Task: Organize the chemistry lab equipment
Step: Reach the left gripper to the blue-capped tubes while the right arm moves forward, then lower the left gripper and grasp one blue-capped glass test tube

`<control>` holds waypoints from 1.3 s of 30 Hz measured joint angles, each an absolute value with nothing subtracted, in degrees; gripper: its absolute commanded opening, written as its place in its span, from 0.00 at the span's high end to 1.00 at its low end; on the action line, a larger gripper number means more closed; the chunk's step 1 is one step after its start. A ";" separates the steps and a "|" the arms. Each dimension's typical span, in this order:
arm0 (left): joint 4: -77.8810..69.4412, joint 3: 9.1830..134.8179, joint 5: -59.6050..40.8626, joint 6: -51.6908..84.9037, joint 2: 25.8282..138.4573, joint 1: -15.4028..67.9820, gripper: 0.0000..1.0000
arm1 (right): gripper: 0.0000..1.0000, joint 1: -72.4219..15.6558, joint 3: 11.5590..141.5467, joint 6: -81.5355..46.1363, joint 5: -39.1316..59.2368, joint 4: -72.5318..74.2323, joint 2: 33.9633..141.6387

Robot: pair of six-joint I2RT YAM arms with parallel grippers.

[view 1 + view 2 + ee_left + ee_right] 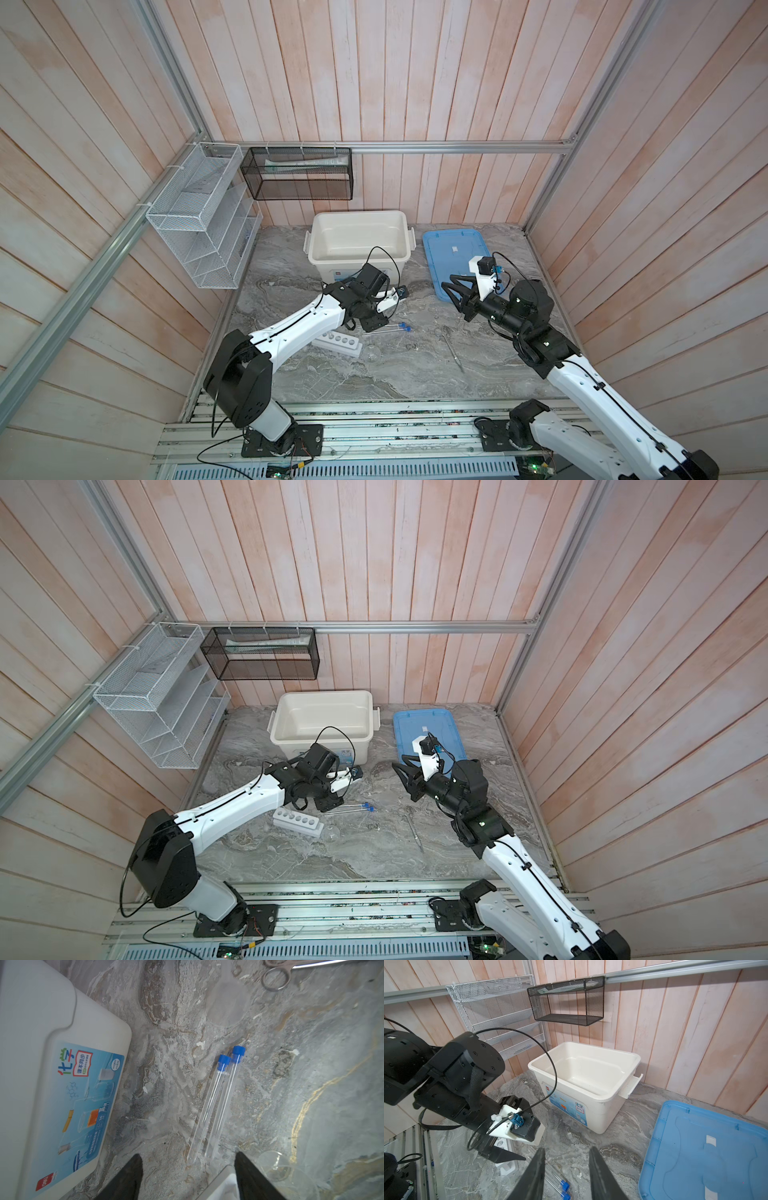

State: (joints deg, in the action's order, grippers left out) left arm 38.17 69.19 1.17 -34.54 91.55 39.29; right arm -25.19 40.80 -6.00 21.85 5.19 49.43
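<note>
**Tubes.** Two blue-capped tubes (384, 331) lie flat on the worktop (415, 382), side by side and parallel. Their long axis runs left to right, with the caps at the right end and the rounded closed ends at the left. They sit at mid-worktop, nearer than the white bin (357, 214) and just far-right of the rack.

**Rack.** The white six-hole rack (338, 343) lies holes up. Its long axis runs from far-left to near-right, and its left end is hidden under the left arm.

**Flask.** The small clear flask (372, 353) rests just beside the rack's right end.

**Metal tool.** The slim metal tool (453, 351) lies right of the tubes and apart from them. Its ring handles are at the far end and its tip points near and slightly right.

**Left arm.** It reaches from the near-left base toward the middle with the wrist bent down. The left pincer (188, 1155) is spread and holds nothing. It is poised over the tubes' closed ends, with the rack's corner under one finger.

**Right arm.** Its elbow is folded and its forearm is aimed left. The right pincer (568, 1148) hangs above the worktop by the near-left corner of the blue lid (453, 249). It is spread and empty, pointing toward the bin.
</note>
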 measured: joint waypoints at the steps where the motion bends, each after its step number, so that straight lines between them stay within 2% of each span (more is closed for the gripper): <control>1: 38.17 69.34 1.89 -34.98 92.36 39.29 0.30 | 0.63 -24.51 40.38 -6.22 22.37 5.43 49.36; 11: 37.95 71.40 2.39 -37.80 101.03 39.29 0.36 | 0.63 -21.58 39.77 -8.40 26.59 6.90 50.52; 21: 37.04 71.46 3.46 -39.64 103.22 38.89 0.45 | 0.64 -20.45 39.03 -9.43 28.53 8.54 51.24; 39: 36.01 72.07 3.38 -39.72 105.82 38.89 0.46 | 0.64 -19.55 37.43 -10.50 29.93 10.04 51.31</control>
